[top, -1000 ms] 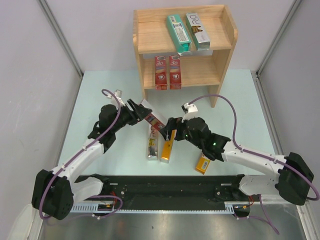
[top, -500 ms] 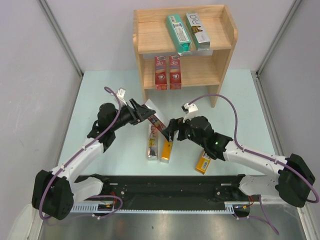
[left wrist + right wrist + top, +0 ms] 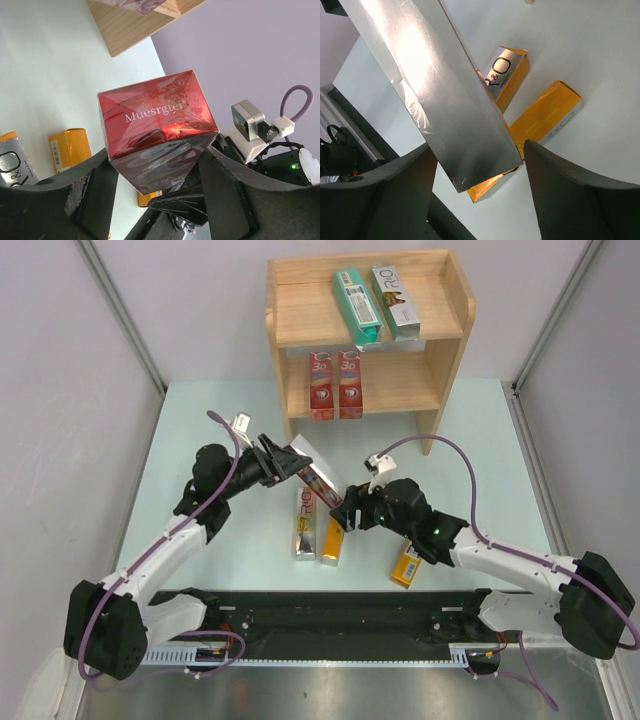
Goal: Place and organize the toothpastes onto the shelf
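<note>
Toothpastes (image 3: 356, 305): four on the shelf (image 3: 445, 360), three on the table (image 3: 215, 415), and one red carton (image 3: 318, 478) aloft between both arms. Left gripper (image 3: 290, 462) clamps one end; the right gripper (image 3: 343, 511) straddles the other (gripping or not, unclear).

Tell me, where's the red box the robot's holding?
In the top view, the red carton is mid-table in the air, gripped by the left gripper, its other end between the fingers of the right gripper, just in front of the shelf.
</note>
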### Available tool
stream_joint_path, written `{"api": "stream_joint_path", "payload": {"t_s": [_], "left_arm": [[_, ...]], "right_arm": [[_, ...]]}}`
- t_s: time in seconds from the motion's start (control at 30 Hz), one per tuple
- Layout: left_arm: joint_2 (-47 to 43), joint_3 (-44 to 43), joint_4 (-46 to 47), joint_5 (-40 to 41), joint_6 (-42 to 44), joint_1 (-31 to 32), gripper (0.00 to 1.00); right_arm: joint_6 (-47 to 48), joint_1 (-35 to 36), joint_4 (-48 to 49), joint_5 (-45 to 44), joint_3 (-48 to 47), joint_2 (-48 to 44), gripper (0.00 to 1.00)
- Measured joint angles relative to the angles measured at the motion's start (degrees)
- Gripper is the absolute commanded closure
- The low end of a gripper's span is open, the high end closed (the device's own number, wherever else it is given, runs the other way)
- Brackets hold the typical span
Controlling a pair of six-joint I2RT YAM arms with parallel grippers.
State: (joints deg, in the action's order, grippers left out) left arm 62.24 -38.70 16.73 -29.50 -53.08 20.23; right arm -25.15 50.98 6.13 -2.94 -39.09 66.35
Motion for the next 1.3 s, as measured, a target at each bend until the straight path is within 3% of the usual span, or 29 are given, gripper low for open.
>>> {"api": "stream_joint_path", "payload": {"t_s": [0.43, 0.6, 0.7, 0.9, 1.03, 1.3], "left_arm": [[1.6, 0.0, 3.3, -3.2, -2.0, -0.1, 0.35], [3.3, 0.0, 5.1, -4.7, -2.9, -0.1, 0.34], [3.4, 0.0, 5.3, -4.7, -3.4, -0.1, 0.33], [3.4, 0.0, 5.3, -4.7, -3.3, -0.1, 0.22], [3.2, -0.1, 4.4, -3.4, -2.0, -0.1, 0.0], [-1.2, -2.4, -4.7, 2.4, 4.4, -0.1, 0.0]], "right_arm": [[1.8, 0.0, 2.5, 0.9, 1.4, -2.1, 0.31], [2.8, 0.0, 3.2, 1.1, 2.3, -3.0, 0.6], [3.6, 0.0, 3.3, 1.4, 2.5, -3.1, 0.69], [3.8, 0.0, 3.0, 1.9, 2.7, -3.8, 0.71], [3.8, 0.0, 2.3, 2.6, 2.7, -4.5, 0.71], [2.7, -1.5, 1.4, 5.2, 2.7, -6.0, 0.71]]}}
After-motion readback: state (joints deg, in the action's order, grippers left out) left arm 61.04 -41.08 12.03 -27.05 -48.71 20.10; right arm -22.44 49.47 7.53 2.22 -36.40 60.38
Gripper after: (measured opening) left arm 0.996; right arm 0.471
